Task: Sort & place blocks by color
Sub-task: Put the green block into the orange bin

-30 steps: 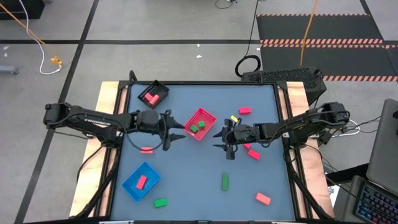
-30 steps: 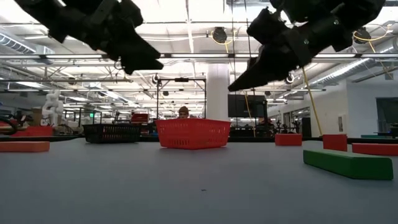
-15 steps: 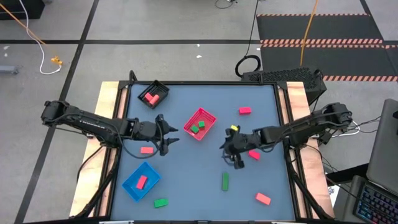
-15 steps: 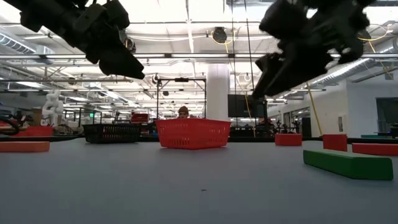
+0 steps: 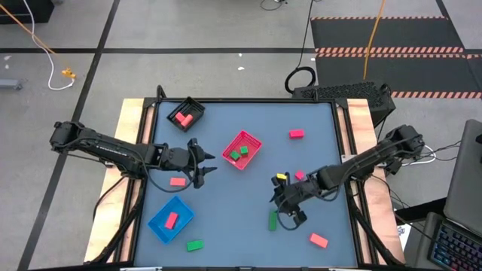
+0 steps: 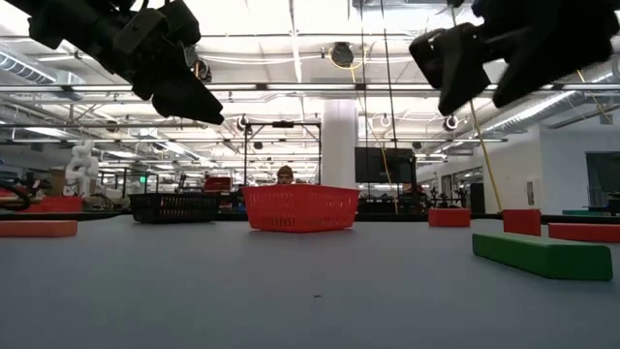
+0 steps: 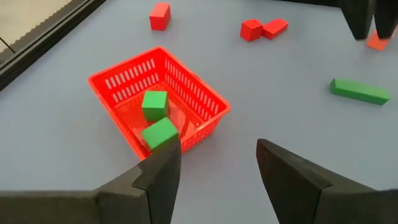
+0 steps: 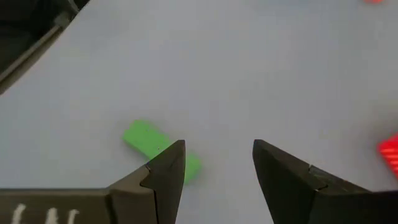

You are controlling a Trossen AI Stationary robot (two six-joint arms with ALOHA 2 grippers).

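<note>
While the right claw (image 5: 285,208) hangs released and empty above the counter (image 5: 248,241), its fingers spread with a clear gap between them, it sits just beside the green bar (image 5: 273,220) that lies on the near right part of the surface. In the right wrist view that bar (image 8: 158,147) is partly hidden behind one finger rather than centred in the gap, so a straight descent risks landing a fingertip on top of the block, or nudging it sideways instead of straddling it. A long bar gripped near one end could also swing and slip out on the way up.

Close around it lie red blocks: two near the arm (image 5: 300,175) and one toward the near right corner (image 5: 318,240). A wide sweep could knock these about.

Farther off, the left claw (image 5: 205,164) also stands open and empty, above the counter and pointing at the pink-red tray (image 5: 253,140), which already holds two green blocks (image 7: 155,104). A red block (image 5: 178,181) lies just beside that arm. If both arms head for the tray at once, they may collide over the middle.

Other trays, the black one (image 5: 197,106) and the blue one (image 5: 181,207), each hold red pieces, and another green block (image 5: 194,245) lies near the front edge. Dropping the green bar in the wrong tray would undo the sorting.
</note>
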